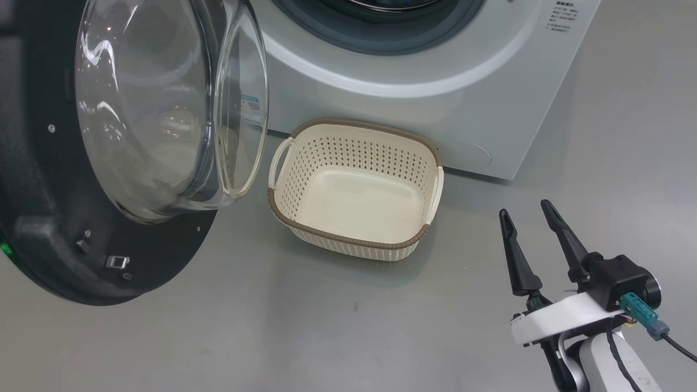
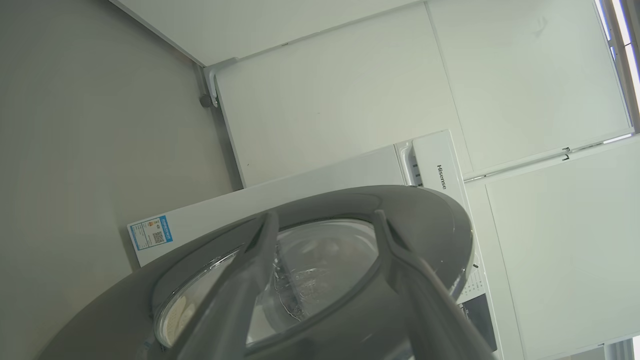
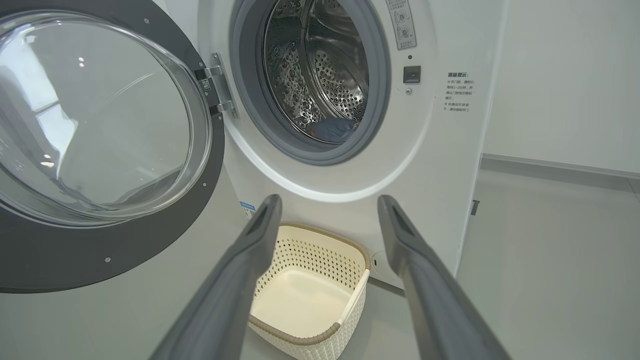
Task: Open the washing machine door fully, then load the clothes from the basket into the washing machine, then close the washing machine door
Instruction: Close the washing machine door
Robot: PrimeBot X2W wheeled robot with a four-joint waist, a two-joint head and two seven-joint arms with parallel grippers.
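Two pincers, both with fingers apart, nothing held in either. All positions are given against the washing machine [image 1: 435,92].

Left of its opening: the washing machine door [image 1: 152,109] is swung wide on its hinge [image 3: 217,90]. Its inner face and glass bowl are turned to the head camera. It hangs out over the floor [image 1: 326,326], clear of the front panel.

Left pincer [image 2: 326,215]: on the door's outer side, aimed back along the door at the machine's white front. The blue label [image 2: 150,232] at the machine's lower corner shows past the door edge. Fingers are spread, tips over the door's grey ring and glass. Contact with the door: cannot tell.

Machine mouth: grey gasket [image 3: 247,100] and steel drum [image 3: 340,85] are exposed. The clothes [image 3: 334,131] are inside the machine, low in the drum. Only a small blue patch shows past the gasket lip.

Below the mouth: the basket [image 1: 348,238] stands upright on the floor, just in front of the machine's lower panel. Its cream bottom is in plain sight. Far rim is close to the panel; touching or not, cannot tell.

Right pincer [image 1: 525,209]: out in front of the machine's lower right corner, right of the basket and apart from it. Fingers point toward the machine, and in its wrist view the tips frame the basket and the lower panel.
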